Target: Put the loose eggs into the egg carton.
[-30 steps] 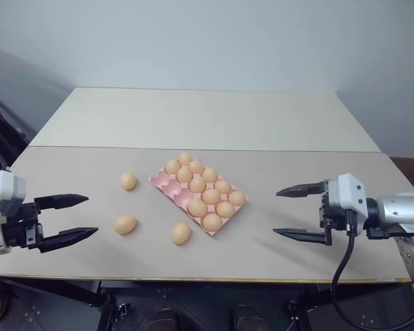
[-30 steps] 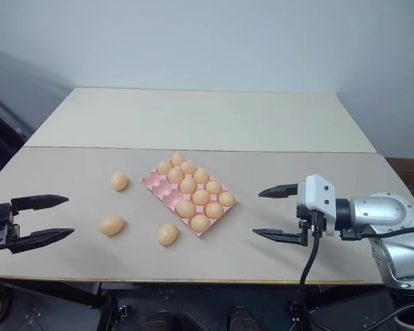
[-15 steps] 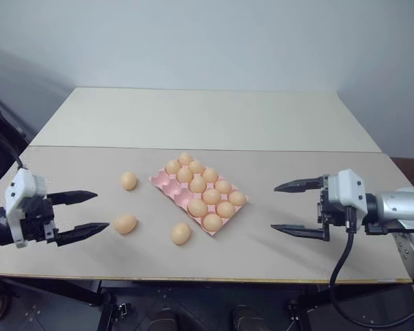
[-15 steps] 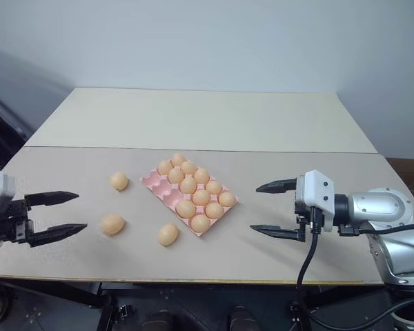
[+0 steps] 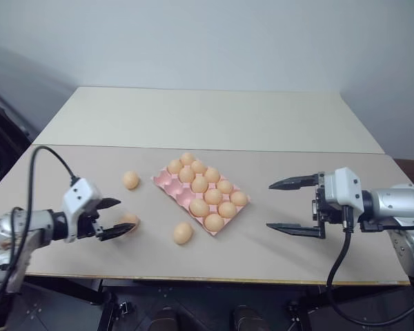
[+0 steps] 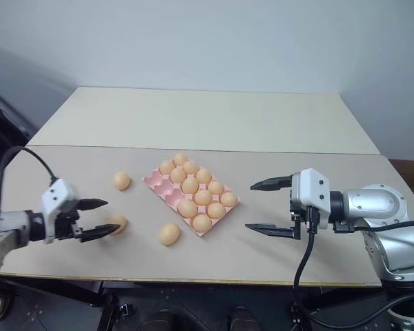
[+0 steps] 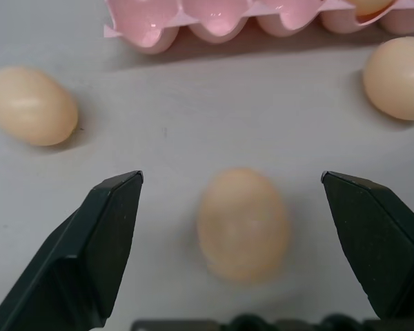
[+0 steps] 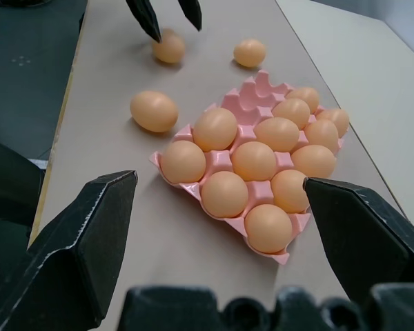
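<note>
- Left gripper (image 5: 117,216): jaws wide apart, low over the desk (image 5: 283,255) near its front-left corner, one finger each side of a loose egg (image 7: 243,224). No contact visible in the wrist view; the egg sits between the fingers, clear of both.
- Second loose egg (image 5: 130,180): further from the front edge, between the left gripper and the carton's left end, apart from both.
- Third loose egg (image 5: 183,233): near the front edge, just beside the carton's front-left side; may be touching nothing, but the gap is hard to judge from the head view.
- Egg carton (image 5: 164,181): pink, mid-desk, skewed to the desk edges. Twelve eggs seated; the three cups along its left side are empty.
- Right gripper (image 5: 284,205): fingers spread wide, holding nothing, hanging above the desk right of the carton, well apart from it, pointing toward the carton.
</note>
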